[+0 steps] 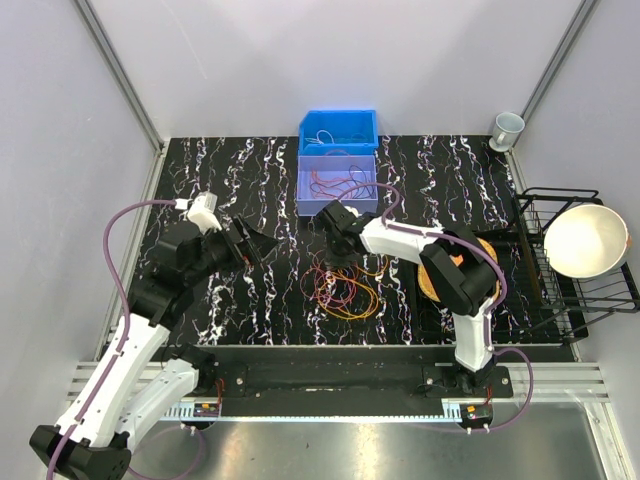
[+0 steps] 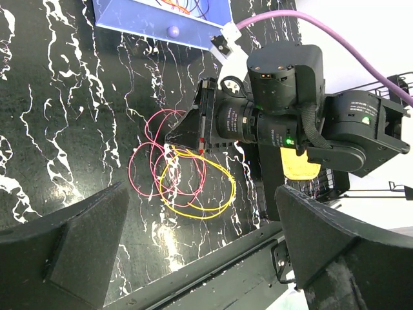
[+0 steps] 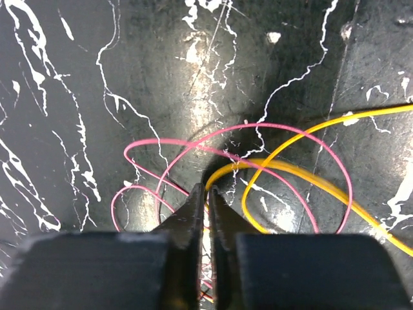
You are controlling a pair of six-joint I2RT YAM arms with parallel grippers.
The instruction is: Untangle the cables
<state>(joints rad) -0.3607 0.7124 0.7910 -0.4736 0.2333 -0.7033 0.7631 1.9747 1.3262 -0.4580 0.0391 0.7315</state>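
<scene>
Left claw [image 1: 255, 243] is hanging over the left half of the table [image 1: 250, 160], spread wide open with nothing in it, pointed across at the pile.

The cables [image 1: 340, 288] sit in a loose heap near the middle of the table, toward the near edge, just right of that claw. A few more are already lying in the lavender bin [image 1: 338, 205] further back.

Right claw [image 3: 206, 194] is down at the far edge of the heap, pinched almost fully closed. A yellow strand [image 3: 310, 184] runs straight into the slit, so it looks like it's got hold of that one where it crosses the pink loops [image 3: 161, 145].

Handling-wise I'd guess this stuff is super light, floppy and a bit springy, so lifting one strand will likely drag its neighbours along. It's also thin enough to slip out of a lazy pinch. Best bet is probably an outer loop or free end standing clear of the rest, not the crossings in the middle.
</scene>
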